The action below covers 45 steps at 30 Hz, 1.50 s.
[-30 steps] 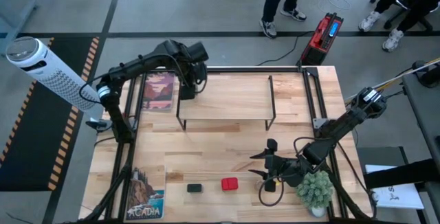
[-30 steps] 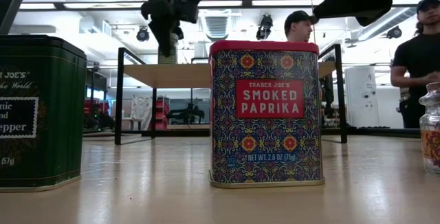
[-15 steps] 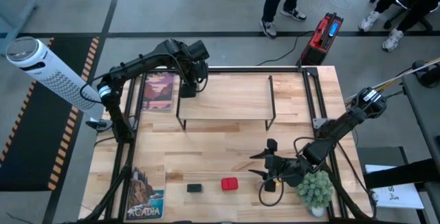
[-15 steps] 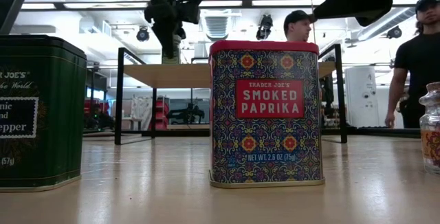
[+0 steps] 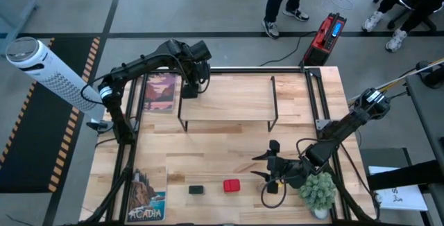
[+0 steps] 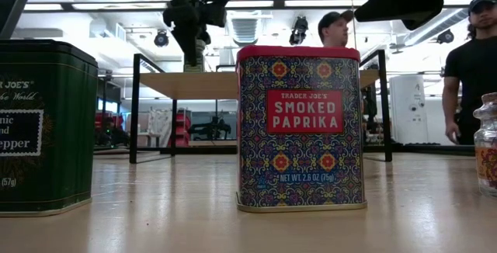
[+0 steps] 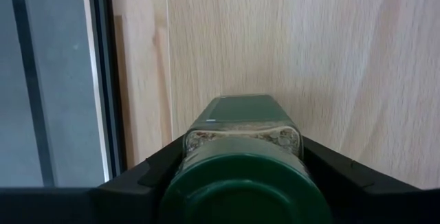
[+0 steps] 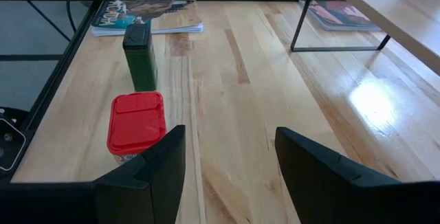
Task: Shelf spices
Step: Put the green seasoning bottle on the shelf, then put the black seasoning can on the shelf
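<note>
Green-lidded glass spice jar [image 7: 240, 155] is flanked by left gripper [image 7: 240, 183] fingers at light-wood shelf [image 5: 229, 101] end, grip unclear; right gripper [image 8: 230, 162] is held apart, empty.

- The red boxy tin [image 6: 300, 127] has a red lid and a blue body with a small flower pattern.
- The dark olive square tin [image 6: 43, 126] is deep green with gold lines.
- The green-lidded jar [image 7: 240, 176] has a dark green lid.
- The desk [image 5: 229, 150] is light wood.
</note>
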Tool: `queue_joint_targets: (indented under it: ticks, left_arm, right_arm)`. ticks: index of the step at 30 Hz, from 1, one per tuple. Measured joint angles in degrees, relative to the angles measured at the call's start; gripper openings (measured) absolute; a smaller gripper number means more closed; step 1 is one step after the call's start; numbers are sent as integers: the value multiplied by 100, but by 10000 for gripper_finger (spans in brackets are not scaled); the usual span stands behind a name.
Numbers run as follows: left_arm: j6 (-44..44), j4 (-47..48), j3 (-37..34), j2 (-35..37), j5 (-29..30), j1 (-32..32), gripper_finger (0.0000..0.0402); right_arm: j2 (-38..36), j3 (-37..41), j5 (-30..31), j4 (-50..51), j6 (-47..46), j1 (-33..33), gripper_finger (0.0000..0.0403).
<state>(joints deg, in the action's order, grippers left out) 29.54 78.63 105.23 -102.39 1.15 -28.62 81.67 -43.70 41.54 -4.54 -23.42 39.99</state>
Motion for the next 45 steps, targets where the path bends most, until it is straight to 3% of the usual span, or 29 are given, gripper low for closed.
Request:
queue_joint_targets:
  ticks: [30, 45]
  left_arm:
    - [-62, 2, 1, 333, 188, 46, 267]
    - [-221, 583, 1312, 407, 394, 202, 262]
  right_arm:
    - [0, 0, 2, 1, 2, 0, 201]
    - [-2, 0, 2, -1, -4, -1, 201]
